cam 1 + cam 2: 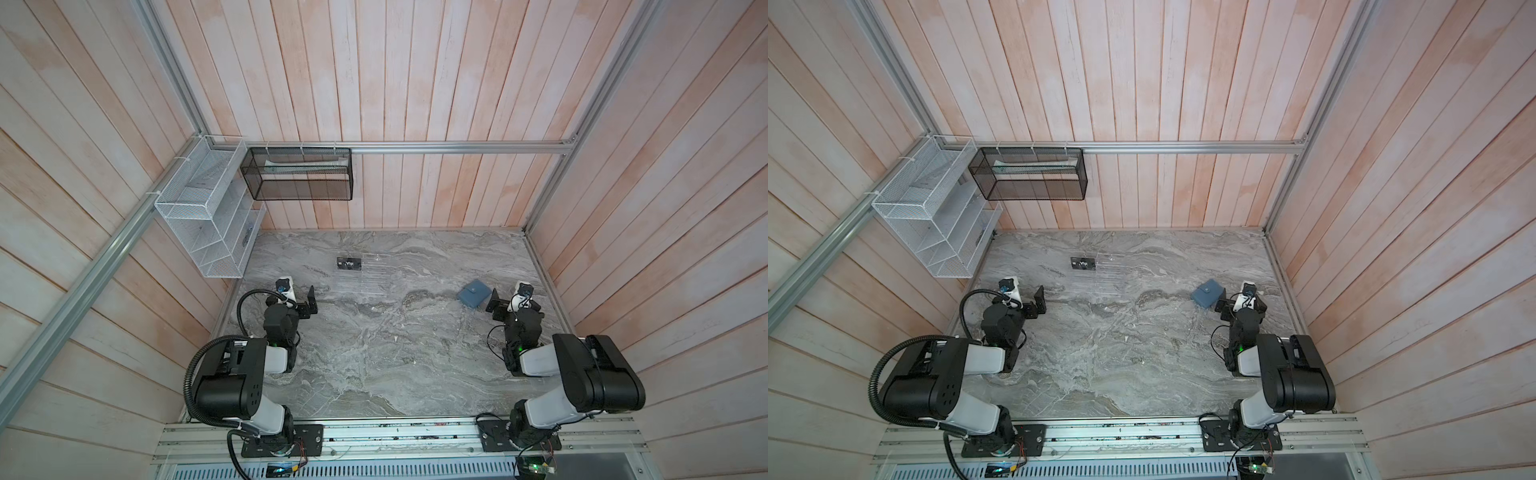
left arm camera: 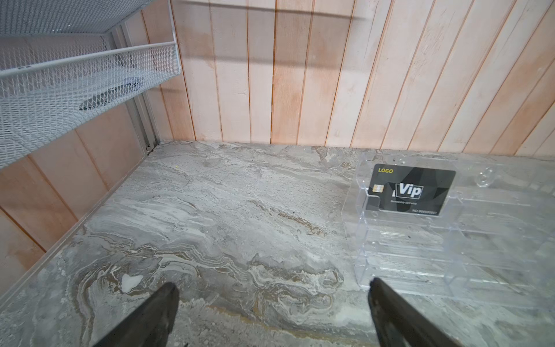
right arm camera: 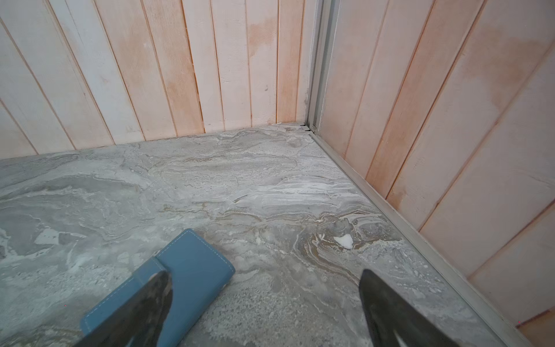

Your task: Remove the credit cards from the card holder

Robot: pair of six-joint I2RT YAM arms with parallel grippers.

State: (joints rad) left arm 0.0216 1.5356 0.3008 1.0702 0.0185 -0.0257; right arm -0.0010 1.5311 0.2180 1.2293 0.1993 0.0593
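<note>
Card holder [image 1: 473, 294]: closed, flat on desk [image 1: 374, 353], right of centre in both top views, just left of my right hand [image 3: 264, 276]. Left hand [image 2: 271, 285] well apart. Both hands spread wide, holding nothing. I'd use the right.

The card holder [image 1: 473, 294] is a small, squarish slate-blue wallet with pale stitching along its edges. It is folded shut, with its tab wrapped over onto the top face. It lies flat on the grey marbled worktop [image 1: 374, 353], on the right side in both top views and turned diagonally to the worktop's edges.
</note>
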